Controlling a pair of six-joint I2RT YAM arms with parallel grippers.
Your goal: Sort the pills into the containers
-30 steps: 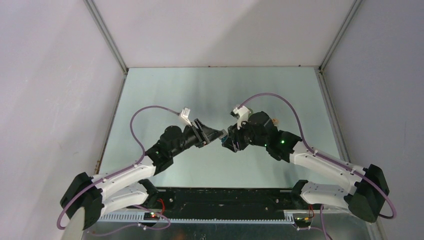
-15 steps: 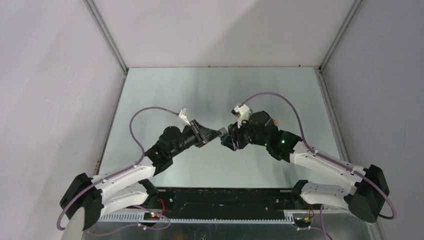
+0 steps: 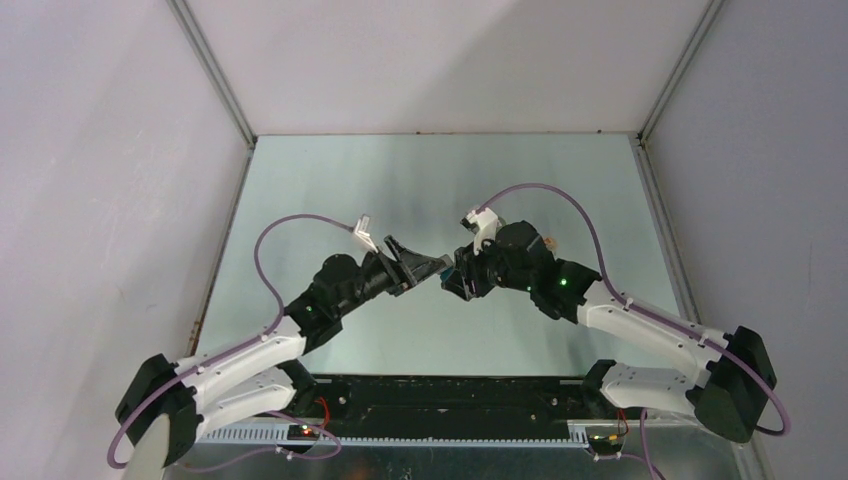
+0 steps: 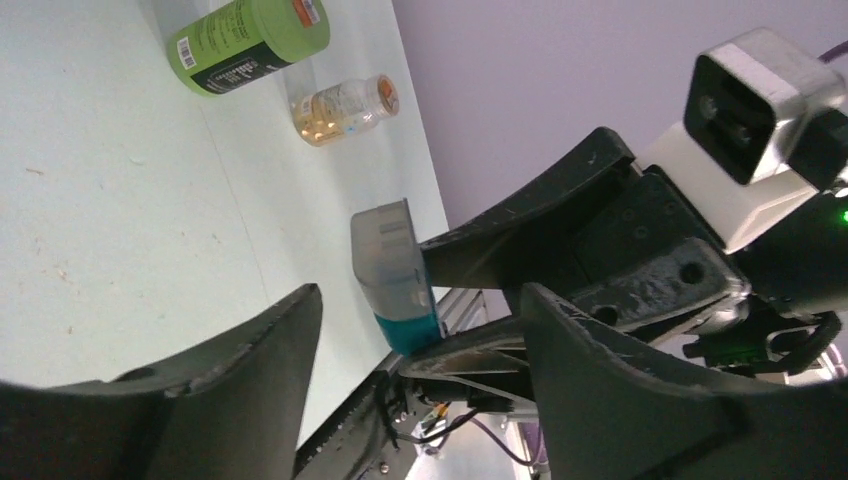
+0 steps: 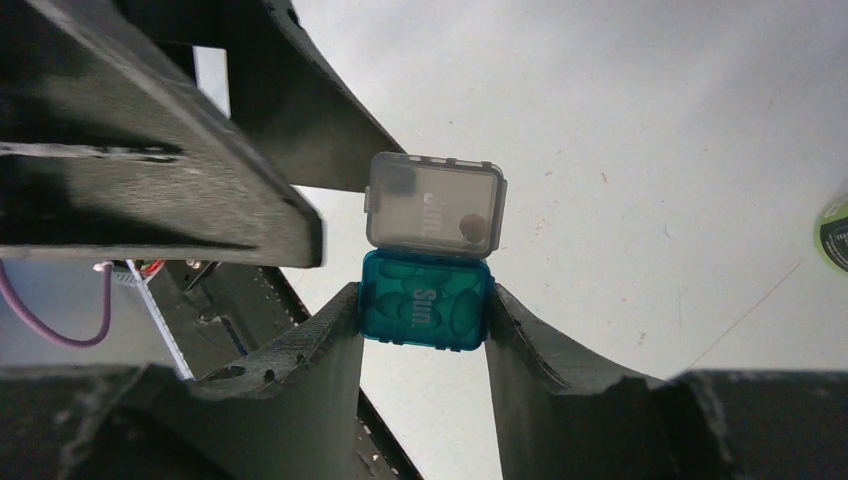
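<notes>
My right gripper (image 5: 423,300) is shut on a small teal pill box (image 5: 425,300) marked "Sun.", with oval pills showing through it. Its clear grey lid (image 5: 435,205) stands above the teal part. My left gripper (image 4: 420,300) is open, its dark fingers (image 5: 200,190) on either side of the box's lid end without touching it. In the top view the two grippers meet mid-table, left (image 3: 425,266) and right (image 3: 452,274). The lime-green bottle with the dark label (image 4: 250,40) and the pale beige bottle with the orange top (image 4: 345,105) stand on the table beyond the box.
The pale green table (image 3: 400,180) is walled at the back and on both sides. The black rail at the near edge (image 3: 450,385) lies below the grippers. The green bottle's edge shows at the right of the right wrist view (image 5: 835,235).
My left gripper has opened wider and moved slightly back from the box held by the right gripper. The right arm has barely moved.
</notes>
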